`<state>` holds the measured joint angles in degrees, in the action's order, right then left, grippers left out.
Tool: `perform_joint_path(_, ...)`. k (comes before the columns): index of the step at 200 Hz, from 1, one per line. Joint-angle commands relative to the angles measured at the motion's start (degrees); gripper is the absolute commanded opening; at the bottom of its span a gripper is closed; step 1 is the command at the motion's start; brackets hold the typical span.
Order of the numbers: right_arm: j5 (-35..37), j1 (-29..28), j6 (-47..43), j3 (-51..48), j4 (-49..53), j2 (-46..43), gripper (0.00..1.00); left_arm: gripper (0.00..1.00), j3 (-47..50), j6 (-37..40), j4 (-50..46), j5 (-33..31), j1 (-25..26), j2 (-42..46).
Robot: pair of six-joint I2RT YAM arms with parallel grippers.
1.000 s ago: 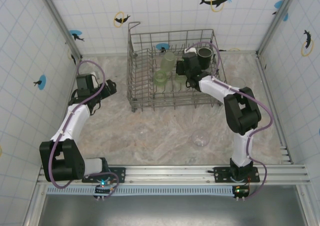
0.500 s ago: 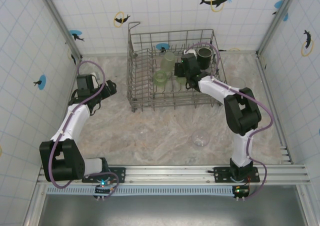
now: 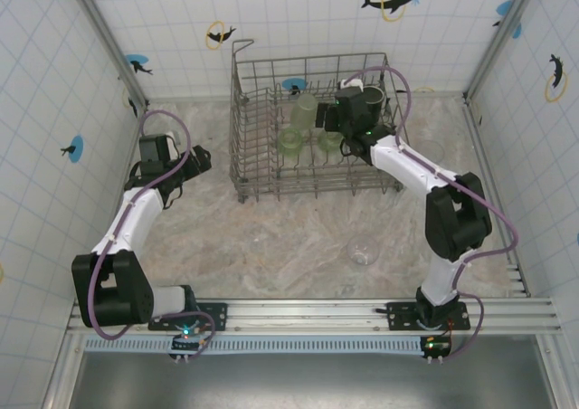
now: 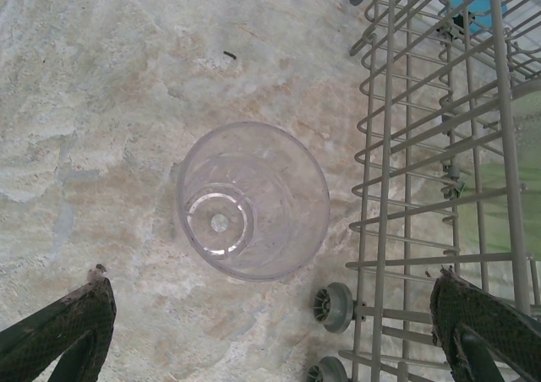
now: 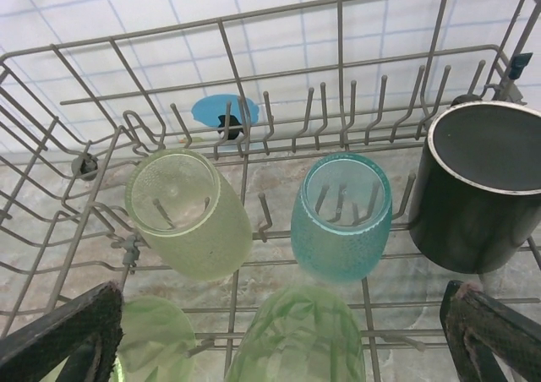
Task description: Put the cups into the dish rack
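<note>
Right fingers [image 5: 76, 331]: I just opened them; teal cup [image 5: 296, 335] between them, free in grey wire dish rack [image 5: 340, 61].
Left fingers [image 4: 68, 323]: open, clear glass cup [image 4: 254, 200] below between them on surface [image 4: 101, 103].
Meaning: one more loaded, I judge.

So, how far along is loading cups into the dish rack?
Done: green tumblers, a teal cup and a black mug sit in the dish rack. In hand: nothing; left tool and right tool open. Left: clear glass below the left tool, second clear glass on the table.

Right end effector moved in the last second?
Yes. The right end effector rose above the dish rack.
</note>
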<state>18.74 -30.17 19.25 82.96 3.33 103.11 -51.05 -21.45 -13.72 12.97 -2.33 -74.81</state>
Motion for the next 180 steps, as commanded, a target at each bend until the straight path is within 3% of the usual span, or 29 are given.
perform_joint_path(1, -0.16, -0.67, 1.80, -1.77, 2.93, -3.68, 0.99, 0.97, -1.78, -0.26, -1.40, -0.71, -0.40, -0.34)
perform_joint_path(85, -4.40, -2.54, 7.05, -14.15, 5.13, -16.61, 0.99, 0.97, -1.41, -0.04, -1.24, -1.55, -0.40, -0.95)
perform_joint_path(123, -3.98, -3.76, 9.32, -23.74, 2.57, -23.68, 0.99, 0.97, -0.98, -0.49, 0.32, 1.72, -0.31, -3.03)
perform_joint_path(180, -5.33, -3.02, 6.80, -24.48, 3.99, -25.20, 0.99, 0.97, -6.72, -1.29, 0.79, 5.58, 0.16, -6.67)
